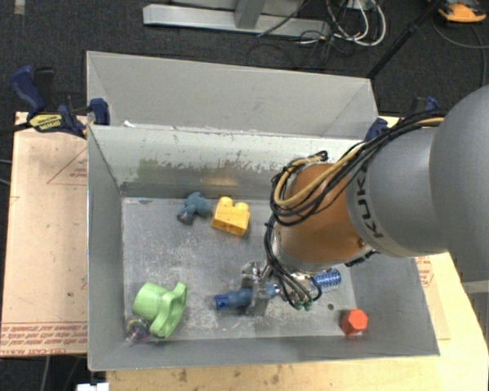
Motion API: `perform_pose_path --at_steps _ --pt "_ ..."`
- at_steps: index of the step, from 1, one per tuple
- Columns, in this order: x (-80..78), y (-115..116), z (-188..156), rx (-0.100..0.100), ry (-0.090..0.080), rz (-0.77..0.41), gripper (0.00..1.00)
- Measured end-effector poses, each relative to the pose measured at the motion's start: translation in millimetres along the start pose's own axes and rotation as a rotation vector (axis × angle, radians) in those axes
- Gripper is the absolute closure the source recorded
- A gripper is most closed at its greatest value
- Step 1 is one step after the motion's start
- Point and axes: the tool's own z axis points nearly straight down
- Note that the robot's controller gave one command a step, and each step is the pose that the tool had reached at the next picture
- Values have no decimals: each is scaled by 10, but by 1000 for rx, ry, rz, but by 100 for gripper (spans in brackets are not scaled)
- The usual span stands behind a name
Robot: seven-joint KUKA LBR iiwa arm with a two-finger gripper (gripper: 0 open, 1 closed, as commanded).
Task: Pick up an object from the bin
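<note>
My end effector (pixel 260 288) is low in the bin (pixel 104 224), near the front middle, just beside a small blue piece (pixel 231 301) on the floor. I cannot tell whether it is open or closed. A ribbed blue part (pixel 328 278) and an orange block (pixel 353 321) lie to the view's right, and a green cup (pixel 161 307) at the front left.

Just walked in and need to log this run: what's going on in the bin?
The arm's tool is low in the grey bin, front middle, right beside a small dark blue piece on the floor; a grip on it cannot be made out. Lying loose elsewhere: a yellow block and blue-grey piece near the back, a green cup front left, an orange-red piece front right.
</note>
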Motion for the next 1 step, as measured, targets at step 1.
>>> perform_pose_path --at_steps 1 --pt "-95 -20 -1398 1 -10 -14 100"
